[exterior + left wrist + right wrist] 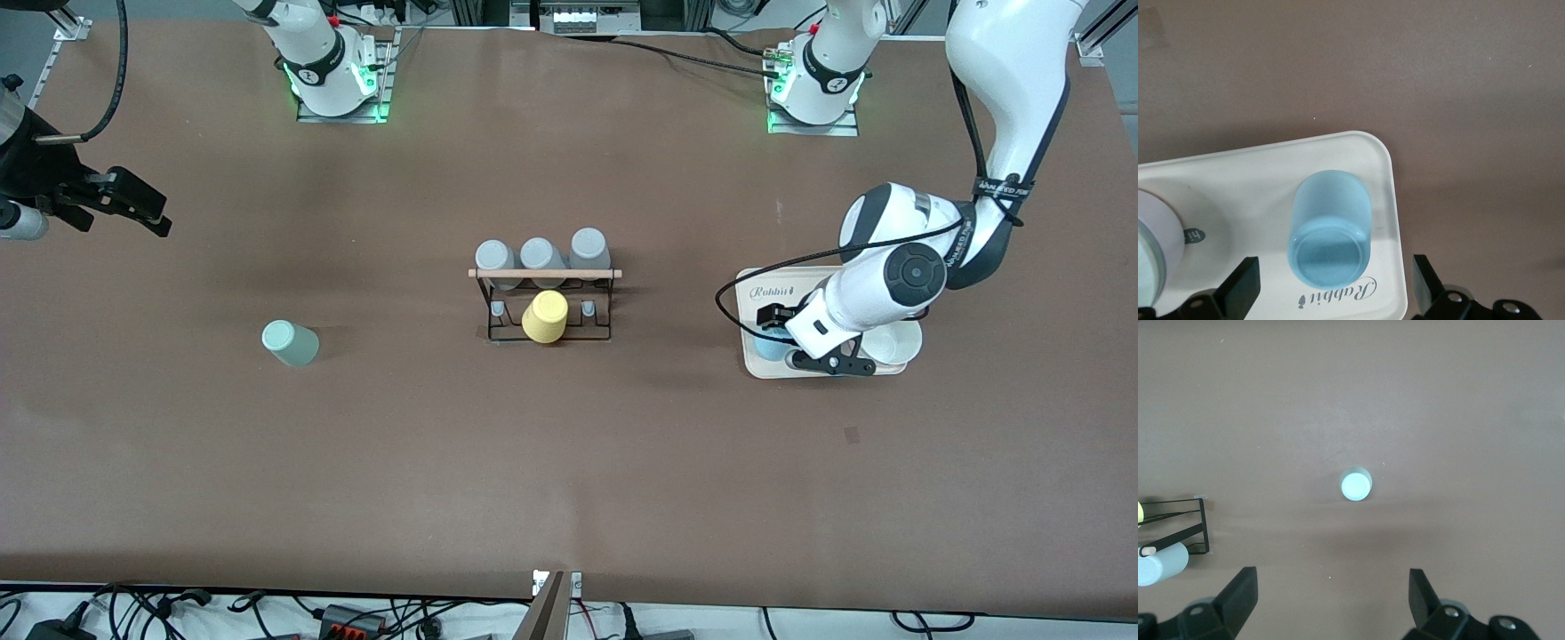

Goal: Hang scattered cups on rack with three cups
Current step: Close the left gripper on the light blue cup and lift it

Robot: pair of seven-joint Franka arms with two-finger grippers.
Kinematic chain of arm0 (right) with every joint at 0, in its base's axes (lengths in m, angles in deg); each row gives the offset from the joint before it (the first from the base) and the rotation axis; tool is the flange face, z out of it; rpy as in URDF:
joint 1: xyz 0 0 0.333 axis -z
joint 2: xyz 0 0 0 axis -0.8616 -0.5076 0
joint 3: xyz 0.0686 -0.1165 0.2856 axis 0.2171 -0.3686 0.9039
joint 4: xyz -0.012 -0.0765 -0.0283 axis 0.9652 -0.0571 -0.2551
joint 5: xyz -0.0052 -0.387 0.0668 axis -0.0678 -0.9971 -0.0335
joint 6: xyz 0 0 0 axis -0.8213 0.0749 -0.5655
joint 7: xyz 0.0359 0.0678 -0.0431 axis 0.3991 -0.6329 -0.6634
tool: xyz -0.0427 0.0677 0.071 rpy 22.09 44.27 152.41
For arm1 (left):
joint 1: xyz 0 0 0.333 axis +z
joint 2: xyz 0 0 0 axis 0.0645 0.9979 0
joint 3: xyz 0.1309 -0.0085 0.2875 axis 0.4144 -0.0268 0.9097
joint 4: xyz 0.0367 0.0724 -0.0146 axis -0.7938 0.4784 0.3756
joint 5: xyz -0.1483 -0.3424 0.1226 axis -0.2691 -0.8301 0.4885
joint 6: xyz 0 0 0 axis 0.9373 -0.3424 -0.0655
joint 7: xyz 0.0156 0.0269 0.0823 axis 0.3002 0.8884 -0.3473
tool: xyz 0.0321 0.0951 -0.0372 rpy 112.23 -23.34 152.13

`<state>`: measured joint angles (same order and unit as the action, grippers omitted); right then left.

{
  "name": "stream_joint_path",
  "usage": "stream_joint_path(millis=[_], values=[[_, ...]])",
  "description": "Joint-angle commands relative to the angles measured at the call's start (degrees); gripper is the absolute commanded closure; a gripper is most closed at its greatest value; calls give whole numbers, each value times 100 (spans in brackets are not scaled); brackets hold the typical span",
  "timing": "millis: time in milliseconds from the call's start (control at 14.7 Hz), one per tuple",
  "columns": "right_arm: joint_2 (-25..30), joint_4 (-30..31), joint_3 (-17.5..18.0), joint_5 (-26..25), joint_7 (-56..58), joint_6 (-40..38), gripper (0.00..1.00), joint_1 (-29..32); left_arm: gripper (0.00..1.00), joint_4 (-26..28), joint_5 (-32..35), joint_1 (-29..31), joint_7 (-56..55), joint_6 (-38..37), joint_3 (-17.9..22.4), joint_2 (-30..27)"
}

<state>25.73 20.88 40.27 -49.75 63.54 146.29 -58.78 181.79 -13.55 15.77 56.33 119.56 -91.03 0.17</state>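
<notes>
Rack stood mid-worktop, three grey cups on its pegs, yellow cup on the side nearer the camera. Left pincer hung spread wide over the blue cup, upside down in the cream tray. Right pincer gaped, aloft; mint cup sat inverted toward that arm's end.

Matt brown table; black wire rack, wooden rod; glossy cream tray.
</notes>
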Motion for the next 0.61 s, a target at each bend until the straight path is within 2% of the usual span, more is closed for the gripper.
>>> stream_joint_path(millis=[0,204,407,543], values=[[29,-84,153,-20,-73,-49,0,139,0,403,141,24,-68,437,-11,-71],[65,-145,197,-29,-65,-49,0,78,0,536,193,24,-59,728,16,7],[91,-163,180,-38,14,-67,0,60,0,544,781,32,-59,878,7,113],[91,-181,171,-38,6,-58,0,60,1,545,817,32,-59,887,7,114]])
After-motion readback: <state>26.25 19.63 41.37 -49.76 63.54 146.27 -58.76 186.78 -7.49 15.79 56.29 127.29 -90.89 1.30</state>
